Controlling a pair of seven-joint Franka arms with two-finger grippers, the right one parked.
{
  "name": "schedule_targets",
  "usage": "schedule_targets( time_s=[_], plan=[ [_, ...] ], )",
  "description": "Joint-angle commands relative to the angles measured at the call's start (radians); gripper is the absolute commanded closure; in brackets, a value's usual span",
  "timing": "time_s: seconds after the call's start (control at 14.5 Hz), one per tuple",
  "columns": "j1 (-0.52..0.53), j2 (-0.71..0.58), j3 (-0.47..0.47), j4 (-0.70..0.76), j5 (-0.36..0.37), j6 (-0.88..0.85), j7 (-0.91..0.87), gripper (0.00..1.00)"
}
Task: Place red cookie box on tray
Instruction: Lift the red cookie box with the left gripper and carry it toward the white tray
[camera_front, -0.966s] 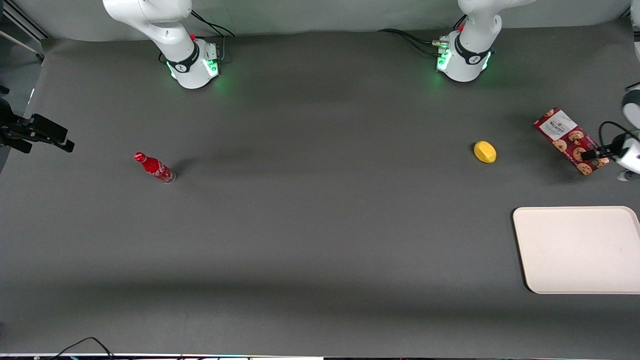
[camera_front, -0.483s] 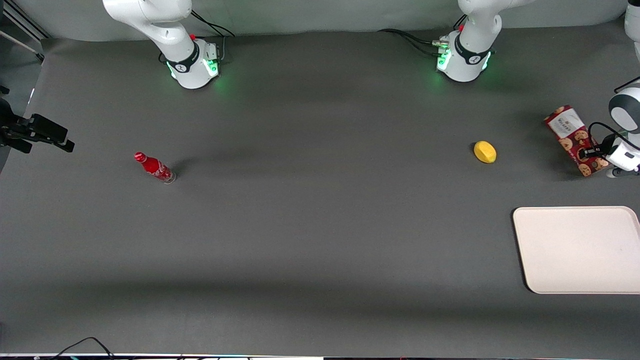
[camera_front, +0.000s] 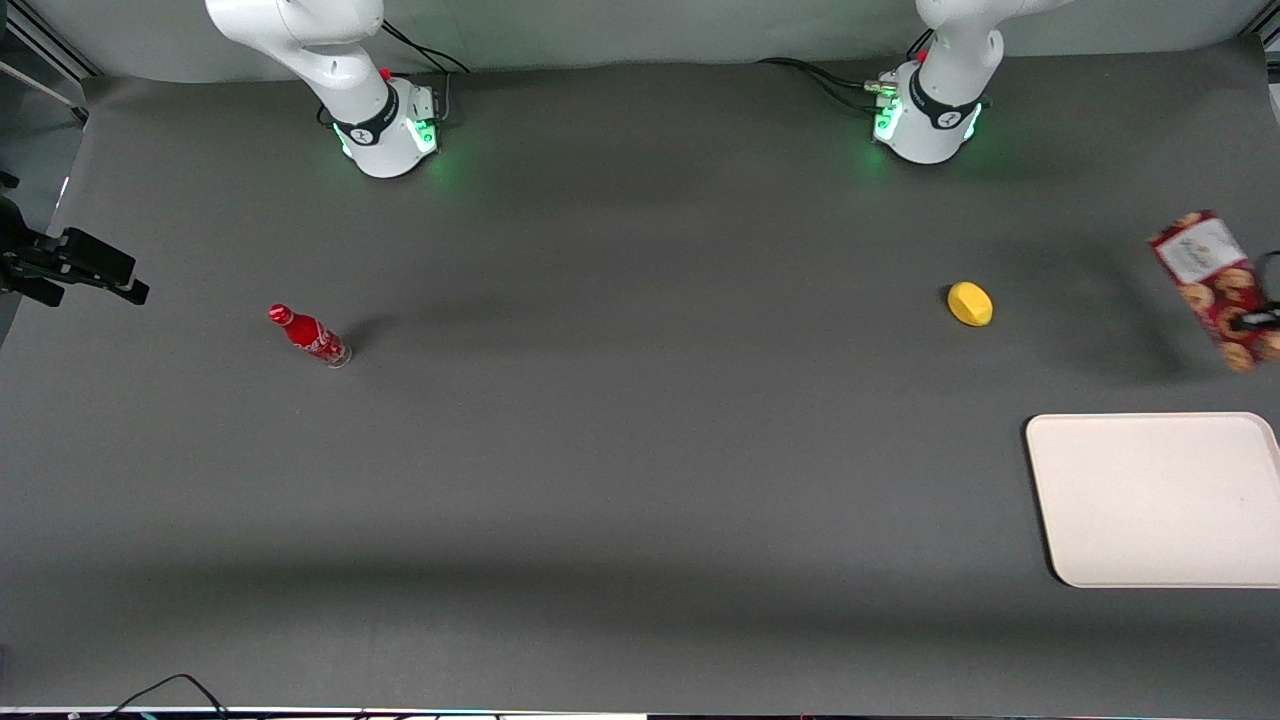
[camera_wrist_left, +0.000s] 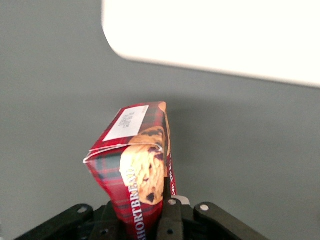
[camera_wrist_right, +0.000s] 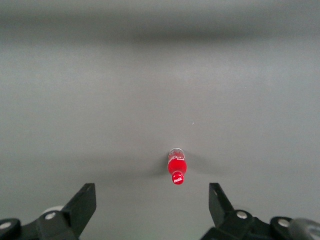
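Note:
The red cookie box (camera_front: 1210, 285) is dark red with a white label and cookie pictures. It hangs tilted above the table at the working arm's end, farther from the front camera than the tray (camera_front: 1150, 500). My left gripper (camera_front: 1254, 321) is shut on the box's lower end, and only a dark finger shows at the view's edge. In the left wrist view the box (camera_wrist_left: 137, 170) stands clamped between the gripper's (camera_wrist_left: 150, 212) black fingers (camera_wrist_left: 171, 220), with the cream tray (camera_wrist_left: 215, 35) on the table ahead of it.
A yellow lemon-shaped object (camera_front: 970, 303) lies on the grey table beside the box, toward the middle. A small red bottle (camera_front: 310, 335) stands toward the parked arm's end and also shows in the right wrist view (camera_wrist_right: 176, 170).
The box has risen off the table and shifted toward the working arm's end. The arm's white wrist has slid almost out of the front view.

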Motion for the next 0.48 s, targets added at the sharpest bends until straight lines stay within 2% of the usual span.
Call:
schedule_targets(
  time_s=[0.0, 0.14, 0.28, 0.41],
  plan=[
    [-0.011, 0.076, -0.046, 0.309, -0.003, -0.144, 0.024, 1.0],
    [-0.011, 0.186, -0.063, 0.491, -0.006, -0.179, 0.046, 1.0],
    [-0.01, 0.373, -0.096, 0.703, -0.018, -0.202, 0.144, 1.0],
    [-0.002, 0.505, -0.099, 0.85, -0.019, -0.172, 0.167, 1.0]
  ],
)
